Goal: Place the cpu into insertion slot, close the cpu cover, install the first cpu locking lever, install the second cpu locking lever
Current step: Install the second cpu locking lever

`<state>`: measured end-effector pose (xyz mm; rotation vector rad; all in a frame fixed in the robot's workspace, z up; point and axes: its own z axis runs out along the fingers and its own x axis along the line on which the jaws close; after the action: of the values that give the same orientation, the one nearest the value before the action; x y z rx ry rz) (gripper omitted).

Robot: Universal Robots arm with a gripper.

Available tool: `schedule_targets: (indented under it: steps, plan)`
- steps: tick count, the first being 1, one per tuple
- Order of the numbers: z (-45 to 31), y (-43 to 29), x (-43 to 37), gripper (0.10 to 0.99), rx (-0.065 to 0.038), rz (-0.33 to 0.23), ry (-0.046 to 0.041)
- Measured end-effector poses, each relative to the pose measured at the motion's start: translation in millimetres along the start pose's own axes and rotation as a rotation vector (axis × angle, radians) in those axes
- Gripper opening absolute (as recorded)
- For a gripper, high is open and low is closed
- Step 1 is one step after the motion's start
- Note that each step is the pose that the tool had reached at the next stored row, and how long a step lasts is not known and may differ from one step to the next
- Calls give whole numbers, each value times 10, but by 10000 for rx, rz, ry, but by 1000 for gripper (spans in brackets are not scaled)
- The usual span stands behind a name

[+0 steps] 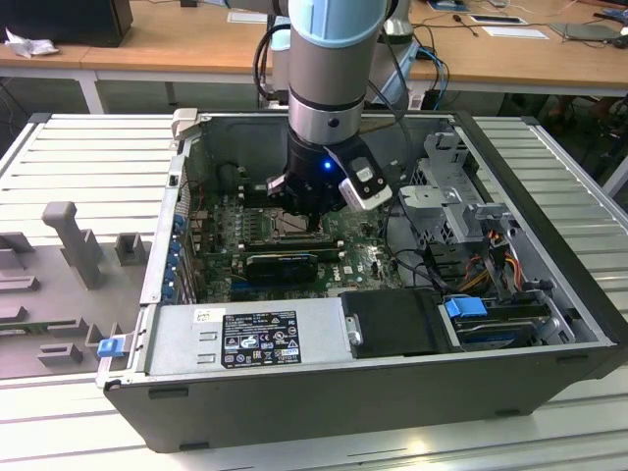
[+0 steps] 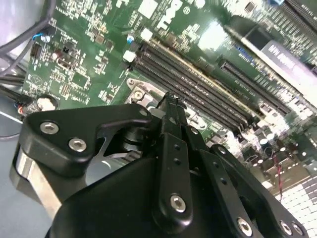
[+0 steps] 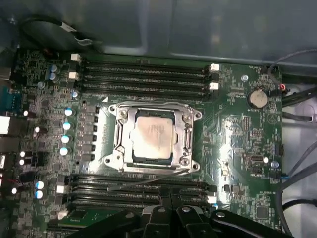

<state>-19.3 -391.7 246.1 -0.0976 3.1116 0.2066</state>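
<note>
In the first wrist view the cpu lies flat in the insertion slot, its pale metal face up. The silver cpu cover is folded down around it as a frame. A thin wire locking lever runs slanted along the socket edge nearest my fingers, seemingly unlatched. My gripper is beside that edge, shut with nothing in it. In the second wrist view the gripper points its joined fingertips at a socket corner. In the exterior view the gripper hangs low inside the computer case over the socket.
Long black memory slots flank the socket on both sides. A black card and the power supply box lie toward the front, with a drive cage and cables on the exterior view's right. The case walls hem in the arm.
</note>
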Motion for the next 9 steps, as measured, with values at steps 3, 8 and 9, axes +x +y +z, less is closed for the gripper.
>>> schedule_targets:
  steps: [3, 8, 9]
  plan:
    - [-3, -13, 49, 106, -94, 1, -5]
    - [-2, -1, 301, 106, -154, 3, -10]
    - [2, 0, 316, 106, -163, 1, -11]
